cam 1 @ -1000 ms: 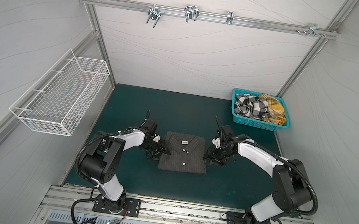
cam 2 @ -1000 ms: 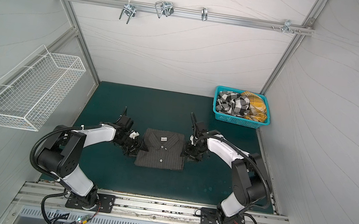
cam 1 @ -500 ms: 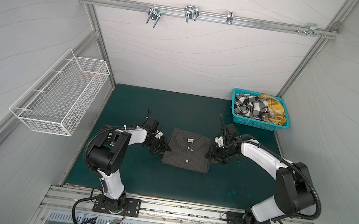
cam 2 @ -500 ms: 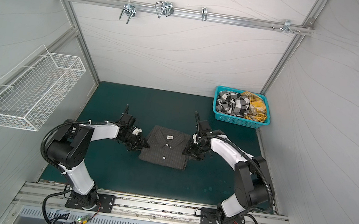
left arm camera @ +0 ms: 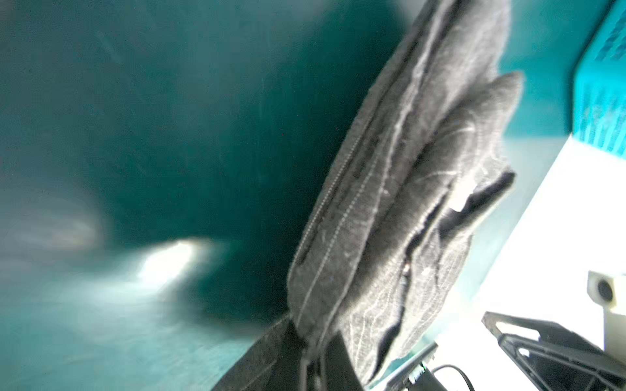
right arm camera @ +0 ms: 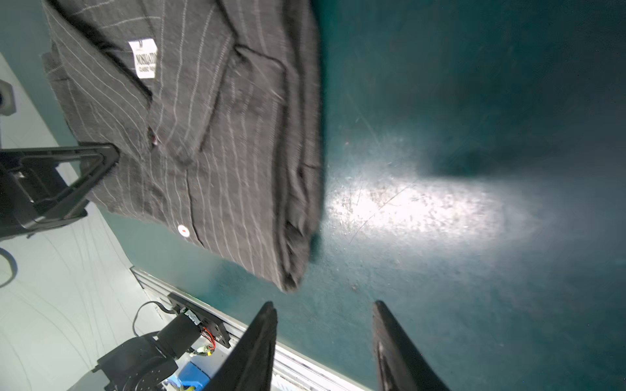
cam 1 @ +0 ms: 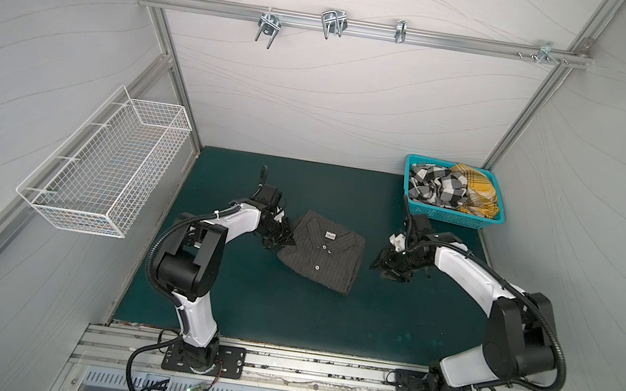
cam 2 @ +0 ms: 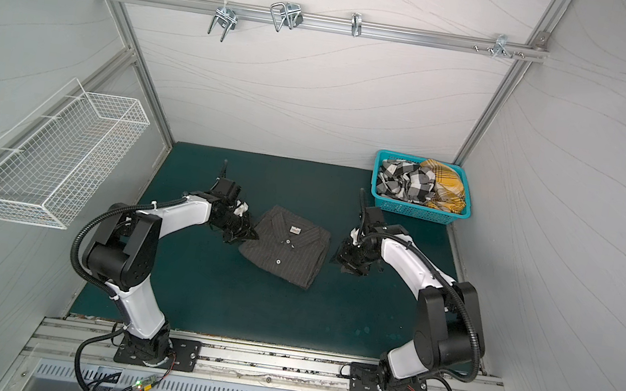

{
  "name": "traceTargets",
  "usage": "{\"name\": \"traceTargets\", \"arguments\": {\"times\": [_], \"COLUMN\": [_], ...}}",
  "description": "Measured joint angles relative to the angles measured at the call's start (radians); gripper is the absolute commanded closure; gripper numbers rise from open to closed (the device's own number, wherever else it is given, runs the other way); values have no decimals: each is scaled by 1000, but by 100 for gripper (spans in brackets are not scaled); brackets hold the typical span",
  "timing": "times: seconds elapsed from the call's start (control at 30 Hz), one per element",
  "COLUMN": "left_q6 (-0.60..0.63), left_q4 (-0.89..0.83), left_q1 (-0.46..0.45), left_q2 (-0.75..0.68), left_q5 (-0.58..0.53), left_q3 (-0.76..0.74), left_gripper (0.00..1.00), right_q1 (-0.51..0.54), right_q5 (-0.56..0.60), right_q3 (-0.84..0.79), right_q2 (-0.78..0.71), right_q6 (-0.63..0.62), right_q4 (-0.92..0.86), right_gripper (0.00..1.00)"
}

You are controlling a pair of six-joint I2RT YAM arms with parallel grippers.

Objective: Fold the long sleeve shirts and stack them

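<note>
Folded, edge clamped in left jaws: dark charcoal pinstriped shirt [cam 1: 321, 256]. Parted, empty: right jaws. Unfolded beyond them: black-and-white checked shirt [cam 1: 432, 185], mustard plaid shirt [cam 1: 476, 187].

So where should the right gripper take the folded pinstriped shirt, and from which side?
Probably the pinstriped shirt by its thick folded edge on the right of both top views, coming in low from that side. It lies flat, that edge shows stacked layers in the right wrist view, and the open right gripper faces it.
</note>
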Motion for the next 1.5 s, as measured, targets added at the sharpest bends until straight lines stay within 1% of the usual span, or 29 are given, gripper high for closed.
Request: {"name": "traceTargets", "arguments": {"times": [0.17, 0.23, 0.3, 0.43, 0.63, 0.73, 1.0, 1.03, 1.07, 1.1, 1.13, 1.2, 1.3, 1.5], "left_q6": [31, 55, 92, 191, 291, 336, 443, 453, 459, 470, 473, 483, 481, 443], "left_q4": [-85, -124, -165, -231, -277, -290, -330, -336, -340, -344, -345, -346, -354, -364], "left_q1": [85, 121, 152, 217, 313, 334, 360, 365, 368, 373, 377, 384, 388, 373], "left_q2": [22, 53, 101, 214, 327, 389, 554, 570, 583, 599, 612, 633, 659, 649], "left_q5": [-123, -191, -255, -391, -544, -616, -712, -719, -724, -729, -737, -755, -785, -805], "left_q3": [99, 163, 252, 479, 707, 787, 947, 967, 985, 1011, 1031, 1068, 1126, 1133], "left_gripper": [100, 100, 100, 100, 100, 100, 100, 93, 82, 74, 67, 57, 51, 48], "right_q1": [-4, -4, -4, -4, -4, -4, -4, -4, -4, -4, -4, -4, -4, 2], "right_q5": [-23, -35, -49, -75, -101, -106, -117, -117, -118, -119, -119, -119, -119, -118], "right_q3": [7, 7, 7, 7, 7, 7, 7, 7, 7, 7, 7, 7, 8, 8], "right_q2": [-33, -48, -60, -80, -95, -95, -71, -63, -57, -51, -46, -43, -43, -43], "right_q6": [-1, 0, 1, 2, 1, -3, -11, -11, -11, -11, -13, -18, -23, -18], "right_q4": [-18, -21, -22, -21, -21, -21, -21, -21, -21, -21, -21, -23, -30, -32], "right_gripper": [53, 54, 54, 54, 54, 54, 54, 55, 55, 55, 55, 55, 54, 54]}}
